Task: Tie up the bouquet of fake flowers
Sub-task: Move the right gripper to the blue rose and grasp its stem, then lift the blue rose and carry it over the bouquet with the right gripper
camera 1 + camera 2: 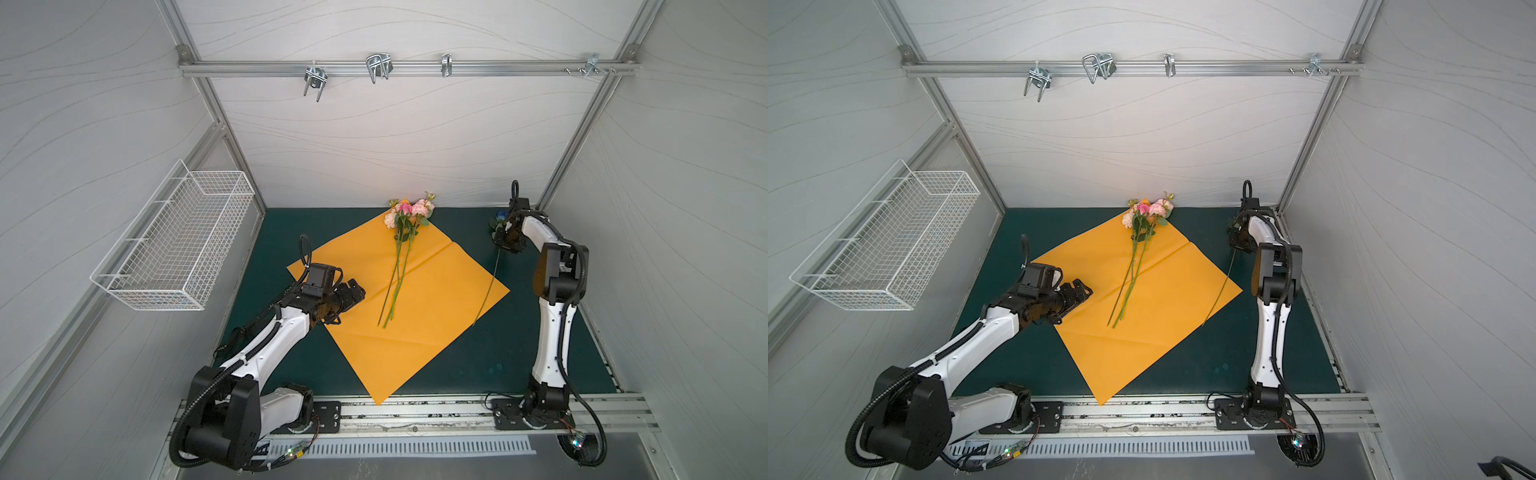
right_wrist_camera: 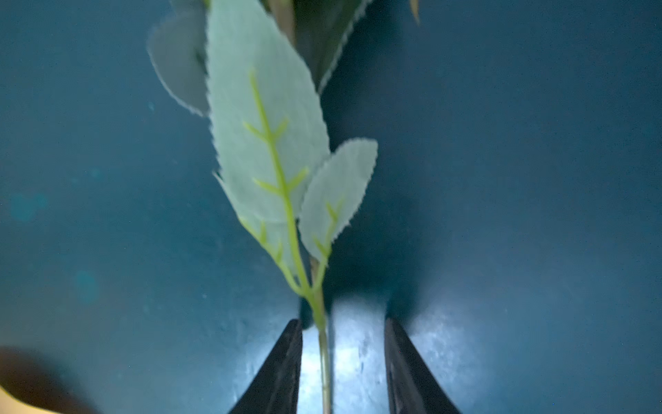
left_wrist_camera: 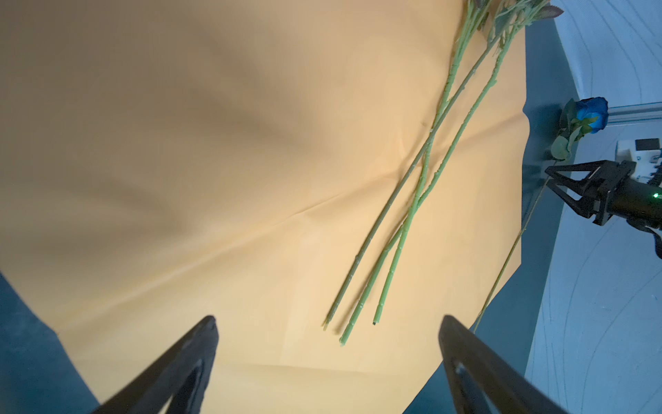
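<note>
A dark green table mat (image 1: 478, 365) carries a square orange paper sheet (image 1: 415, 316) at its middle. The bouquet of fake flowers (image 1: 402, 245), peach and pink on thin green stems, lies on the sheet with its blooms at the far corner. A blue fake rose (image 1: 500, 215) lies apart on the right. The right gripper (image 2: 343, 322) straddles the rose's stem, jaws apart, not pinching. The left gripper (image 1: 358, 292), spread wide, hovers over the sheet's left edge.

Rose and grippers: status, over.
Left gripper open, over paper near stem ends. Right gripper open, astride rose stem, not pinched. Rose apart from bouquet on paper.
</note>
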You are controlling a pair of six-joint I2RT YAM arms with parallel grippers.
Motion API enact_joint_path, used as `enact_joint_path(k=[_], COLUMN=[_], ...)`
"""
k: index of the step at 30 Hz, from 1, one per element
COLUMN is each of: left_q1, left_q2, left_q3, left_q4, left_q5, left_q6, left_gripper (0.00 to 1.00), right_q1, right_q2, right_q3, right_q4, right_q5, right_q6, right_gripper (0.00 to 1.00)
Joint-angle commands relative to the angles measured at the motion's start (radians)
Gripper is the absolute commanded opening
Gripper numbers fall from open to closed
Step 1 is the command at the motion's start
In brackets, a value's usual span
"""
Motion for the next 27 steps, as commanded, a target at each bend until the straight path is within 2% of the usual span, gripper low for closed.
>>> enact_joint_path(k=[1, 3, 7, 8, 13, 19, 23, 27], left_q1=[0.005, 0.005, 0.005, 0.005, 0.006, 0.007, 0.006, 0.006], left_q2=[0.027, 0.037, 0.041, 0.038, 0.018, 0.006, -0.005, -0.017], left_q3=[0.051, 0.051, 0.055, 0.055, 0.054, 0.040, 0.030, 0.021], left_q4=[0.018, 0.025, 0.024, 0.021, 0.006, 0.018, 0.026, 0.028], left_q5=[0.002, 0.006, 0.007, 0.005, -0.007, 0.002, 0.009, 0.012], left_q6=[0.003, -0.001, 0.000, 0.001, 0.008, 0.002, -0.003, -0.005], left_gripper=[0.97, 0.97, 0.97, 0.97, 0.96, 0.96, 0.97, 0.96], right_q1=[-0.003, -0.003, -0.004, -0.003, -0.001, 0.033, 0.110, 0.221], right_q2=[0.061, 0.078, 0.100, 0.098, 0.016, -0.190, -0.346, -0.440], right_q3=[0.054, 0.075, 0.101, 0.104, 0.127, 0.057, -0.077, -0.200], right_q4=[-0.082, -0.094, -0.107, -0.110, -0.127, -0.121, -0.069, 0.019], right_q5=[-0.039, -0.046, -0.044, -0.043, -0.034, -0.087, -0.104, -0.164], right_q6=[-0.043, -0.046, -0.061, -0.067, -0.089, -0.043, 0.018, 0.101], right_gripper=[0.36, 0.29, 0.02, 0.00, 0.00, 0.00, 0.00, 0.00])
